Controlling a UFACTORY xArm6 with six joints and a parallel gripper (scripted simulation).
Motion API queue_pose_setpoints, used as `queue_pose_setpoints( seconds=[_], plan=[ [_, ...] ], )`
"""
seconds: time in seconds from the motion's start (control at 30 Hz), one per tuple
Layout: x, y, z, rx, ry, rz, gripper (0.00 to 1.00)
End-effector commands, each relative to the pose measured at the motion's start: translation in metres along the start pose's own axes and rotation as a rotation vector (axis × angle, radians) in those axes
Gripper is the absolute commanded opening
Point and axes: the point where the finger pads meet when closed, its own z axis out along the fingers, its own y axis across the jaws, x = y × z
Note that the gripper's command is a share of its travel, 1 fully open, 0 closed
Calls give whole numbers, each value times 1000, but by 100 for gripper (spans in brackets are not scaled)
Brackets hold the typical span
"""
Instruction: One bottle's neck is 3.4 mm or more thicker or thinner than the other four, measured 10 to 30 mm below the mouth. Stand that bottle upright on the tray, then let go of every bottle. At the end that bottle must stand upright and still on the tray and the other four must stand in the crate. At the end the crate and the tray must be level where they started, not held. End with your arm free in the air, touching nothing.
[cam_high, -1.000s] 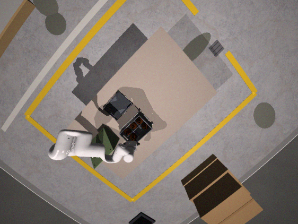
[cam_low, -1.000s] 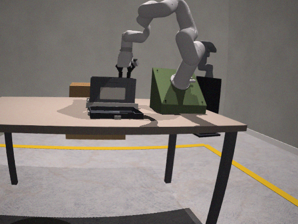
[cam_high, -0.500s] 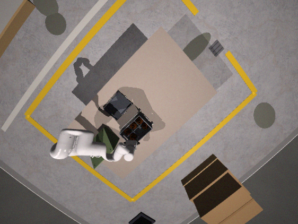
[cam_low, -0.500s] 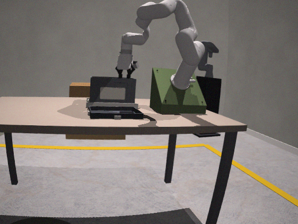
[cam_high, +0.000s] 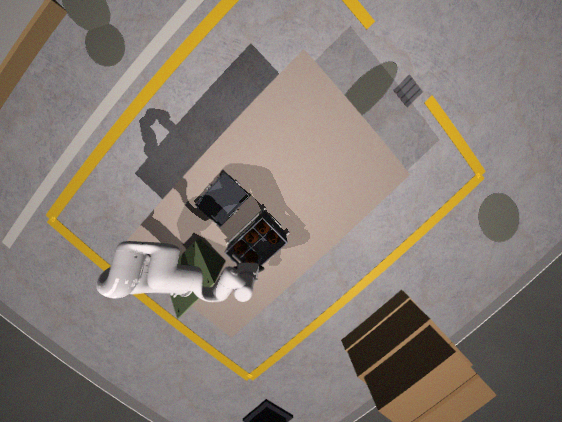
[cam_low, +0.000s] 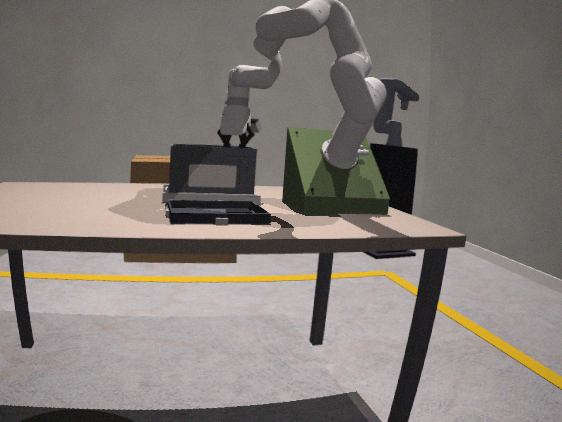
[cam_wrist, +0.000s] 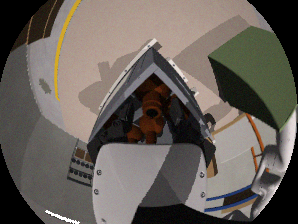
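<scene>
The dark crate (cam_high: 285, 242) (cam_low: 179, 172) (cam_wrist: 119, 96) stands upright on the table and has divided compartments. Several orange-brown bottles (cam_high: 262, 228) (cam_wrist: 153, 101) stand in it; their lower parts are hidden, and neck thicknesses cannot be compared reliably from here. The shallow dark tray (cam_high: 231, 194) (cam_low: 195, 219) lies level beside the crate and bears no bottle. My gripper (cam_low: 234, 145) (cam_wrist: 152, 104) points down just above the crate's top, over the end near the arm. Its fingers are partly open, with bottle tops below and between them in the wrist view; none is gripped.
The green sloped pedestal (cam_high: 201, 257) (cam_low: 303, 175) (cam_wrist: 250, 62) carries the arm and stands close to the crate and tray. The crate's tall walls rise between my gripper and the tray. The pale table (cam_high: 320, 140) (cam_low: 75, 210) extends beyond the crate, away from the pedestal.
</scene>
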Motion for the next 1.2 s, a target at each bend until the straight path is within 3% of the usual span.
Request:
queue_pose_setpoints(
  seconds=[0.0,0.83,0.87,1.17],
  plan=[
    [0,-1,1,4,0,-1,65],
    [0,-1,3,4,0,-1,65],
    [0,-1,3,4,0,-1,0],
    [0,-1,3,4,0,-1,0]
  ],
)
